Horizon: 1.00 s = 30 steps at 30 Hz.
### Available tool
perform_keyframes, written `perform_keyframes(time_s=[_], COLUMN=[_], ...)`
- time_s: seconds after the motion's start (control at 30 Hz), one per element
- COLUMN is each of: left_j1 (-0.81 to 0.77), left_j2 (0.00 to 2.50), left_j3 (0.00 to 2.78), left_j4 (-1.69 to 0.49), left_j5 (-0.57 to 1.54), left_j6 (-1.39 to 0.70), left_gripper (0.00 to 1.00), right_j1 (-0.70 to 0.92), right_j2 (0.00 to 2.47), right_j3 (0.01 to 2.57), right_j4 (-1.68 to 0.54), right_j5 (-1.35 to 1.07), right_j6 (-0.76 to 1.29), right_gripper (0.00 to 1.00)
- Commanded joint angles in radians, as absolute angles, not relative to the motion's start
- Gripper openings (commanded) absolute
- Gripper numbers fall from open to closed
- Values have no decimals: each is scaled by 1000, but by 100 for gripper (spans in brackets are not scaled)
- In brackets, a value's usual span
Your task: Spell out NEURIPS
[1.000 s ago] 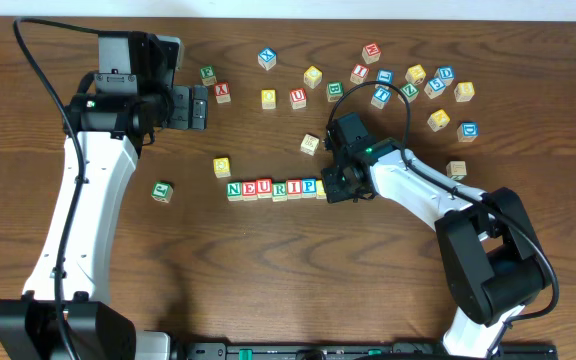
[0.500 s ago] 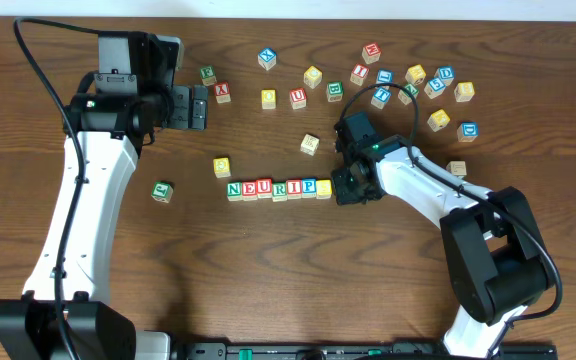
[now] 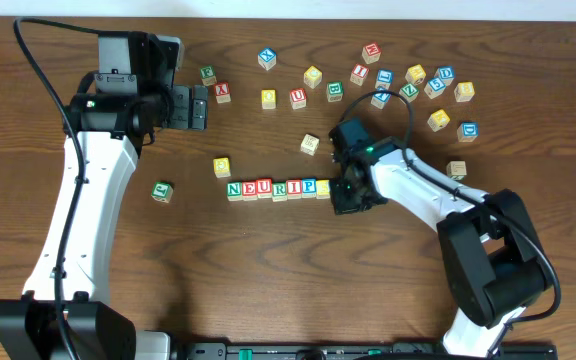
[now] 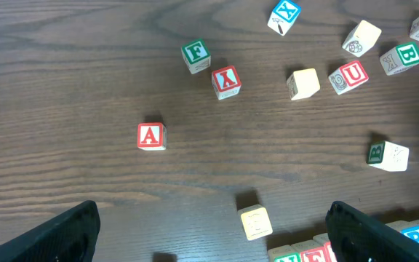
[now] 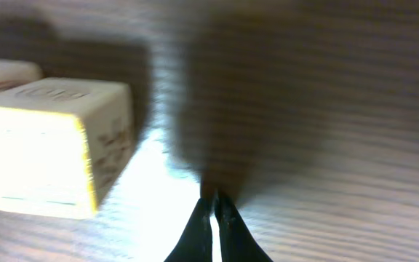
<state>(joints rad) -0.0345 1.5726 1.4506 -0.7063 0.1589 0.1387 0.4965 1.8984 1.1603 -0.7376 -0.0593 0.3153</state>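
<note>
A row of wooden cubes lies mid-table in the overhead view: N (image 3: 234, 189), E (image 3: 249, 188), U (image 3: 264, 188), R (image 3: 279, 188), I (image 3: 294, 188), P (image 3: 309, 187), with a yellow-faced cube (image 3: 322, 187) at its right end. My right gripper (image 3: 345, 196) is shut and empty, tips low over the table just right of the yellow cube. In the right wrist view the shut tips (image 5: 214, 207) are apart from the yellow cube (image 5: 49, 145). My left gripper (image 3: 199, 107) is open and empty, high at the back left. Its fingers frame the left wrist view (image 4: 213, 233).
Several loose cubes are scattered along the back (image 3: 413, 82). Others lie near the row: a yellow one (image 3: 222, 166), a green one (image 3: 162, 191), a pale one (image 3: 310, 144). The left wrist view shows the red A (image 4: 150, 136) and green F (image 4: 195, 54).
My right gripper has shifted slightly toward the table's front, staying beside the right end of the row. The yellow end cube now shows more fully. The left arm has not moved.
</note>
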Motion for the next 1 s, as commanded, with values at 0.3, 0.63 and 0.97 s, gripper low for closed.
perform_keyframes(time_s=[0.3,0.63,0.97], left_j1=[-32,-32,-32], left_j2=[1568,1568,1568], left_j3=[1476,1476,1476], left_j4=[-707,-707,-707], left_j5=[165,165,165], left_j6=[149,149,149], left_gripper=[98,98,98], right_j1=[603,605,669], right_j2=[1778,1779,1781], right_j3=[1150,1150,1145], right_j4=[-682,-685,-657], right_j5=[25,24,75], right_j6=[370,370,382], right_gripper=[1,1,1])
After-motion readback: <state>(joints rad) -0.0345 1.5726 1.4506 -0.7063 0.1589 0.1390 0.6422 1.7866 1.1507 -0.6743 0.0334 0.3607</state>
